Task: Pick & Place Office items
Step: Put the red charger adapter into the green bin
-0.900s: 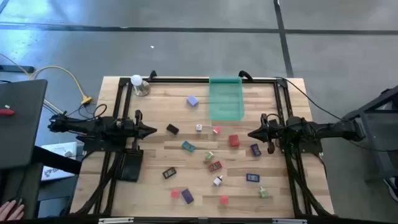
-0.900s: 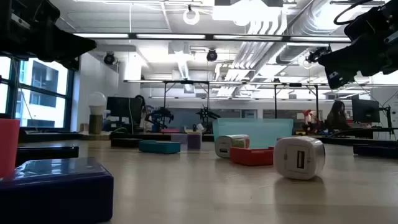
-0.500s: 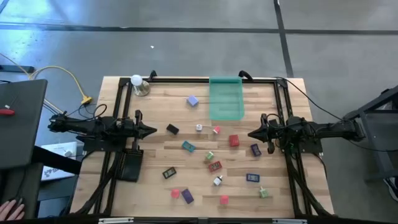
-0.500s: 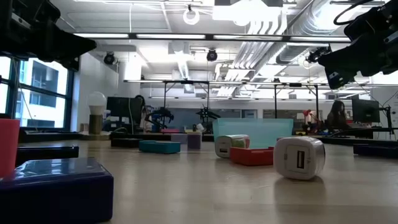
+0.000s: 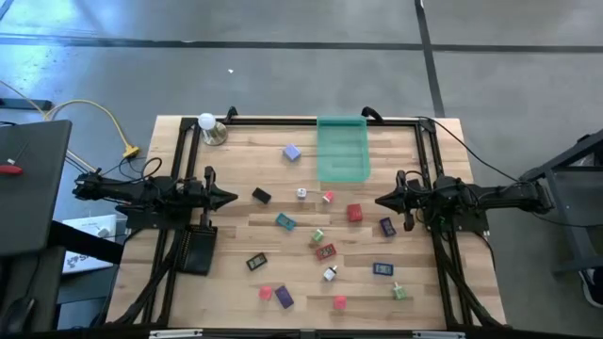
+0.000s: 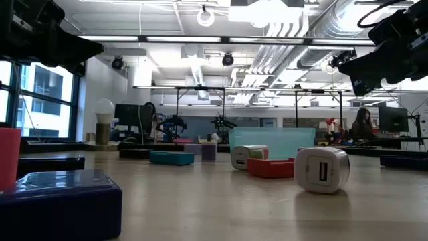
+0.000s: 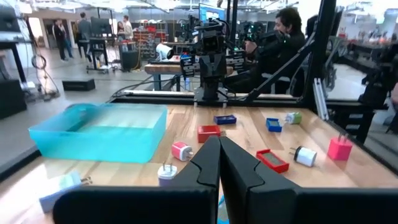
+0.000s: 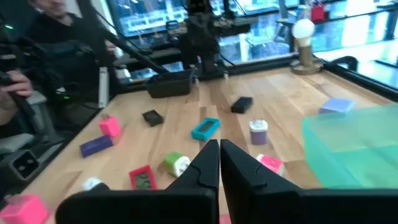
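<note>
**A:** Where do you see the two grippers now?

**B:** You have the left gripper (image 5: 232,199) above the left side of the wooden tabletop (image 5: 245,235), and the right gripper (image 5: 381,201) above the right side. They point toward each other, with the office items between them. Both are in the air and touch nothing.

**A:** And the jaws?

**B:** In both wrist views the jaws are pressed together with no gap, and they hold nothing.

**A:** Where are the office items?

**B:** They lie scattered on the middle and near part of the tabletop. You can find a lavender block (image 5: 292,152) just beside the translucent green tray (image 5: 341,149), a black piece (image 5: 261,196) near the left gripper, a teal piece (image 5: 285,222) in the middle, a red block (image 5: 354,213) and a purple block (image 5: 387,226) near the right gripper. Nearer the front edge are a pink block (image 5: 339,302), a purple block (image 5: 283,297) and a small white charger (image 5: 331,274). In the low view the white charger (image 6: 322,170) stands close to the camera, beside a red piece (image 6: 270,167).

**A:** Something else on the tabletop?

**B:** A white ball on a metal base (image 5: 208,125) stands at the far left corner, and a black tray (image 5: 196,250) lies under the left arm.
</note>
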### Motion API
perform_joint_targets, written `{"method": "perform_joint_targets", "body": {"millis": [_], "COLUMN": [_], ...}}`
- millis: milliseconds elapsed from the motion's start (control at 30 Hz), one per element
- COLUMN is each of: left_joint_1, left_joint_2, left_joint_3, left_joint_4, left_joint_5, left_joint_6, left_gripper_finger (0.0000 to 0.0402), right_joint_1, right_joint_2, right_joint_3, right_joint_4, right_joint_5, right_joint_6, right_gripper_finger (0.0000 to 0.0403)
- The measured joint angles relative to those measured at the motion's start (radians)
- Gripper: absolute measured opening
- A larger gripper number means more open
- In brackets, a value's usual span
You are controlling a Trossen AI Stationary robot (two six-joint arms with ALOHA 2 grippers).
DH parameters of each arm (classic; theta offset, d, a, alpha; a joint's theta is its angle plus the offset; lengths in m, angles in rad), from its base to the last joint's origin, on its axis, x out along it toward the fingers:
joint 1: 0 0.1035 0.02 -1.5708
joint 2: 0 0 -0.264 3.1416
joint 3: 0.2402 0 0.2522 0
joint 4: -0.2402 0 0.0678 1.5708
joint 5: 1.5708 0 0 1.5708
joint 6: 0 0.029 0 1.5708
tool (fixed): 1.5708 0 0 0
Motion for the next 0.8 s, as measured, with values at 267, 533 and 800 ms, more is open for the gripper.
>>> {"method": "perform_joint_targets", "body": {"millis": [267,533,800], "left_joint_1": [0.000,0.000,0.000], "left_joint_2": [0.000,0.000,0.000], "left_joint_3": [0.000,0.000,0.000], "left_joint_4": [0.000,-0.010,-0.026], "left_joint_5": [0.000,0.000,0.000], "left_joint_6": [-0.044,-0.110,-0.115], "left_gripper_finger": [0.0000,0.0001,0.0001], "right_joint_1": [0.000,0.000,0.000], "right_joint_2": [0.064,0.223,0.447], "right_joint_3": [0.060,0.213,0.475], "right_joint_4": [-0.006,-0.073,-0.378], "right_joint_5": [0.116,0.120,0.101], "right_joint_6": [-0.028,-0.007,0.100], "right_gripper_finger": [0.0073,0.0168,0.0185]}}
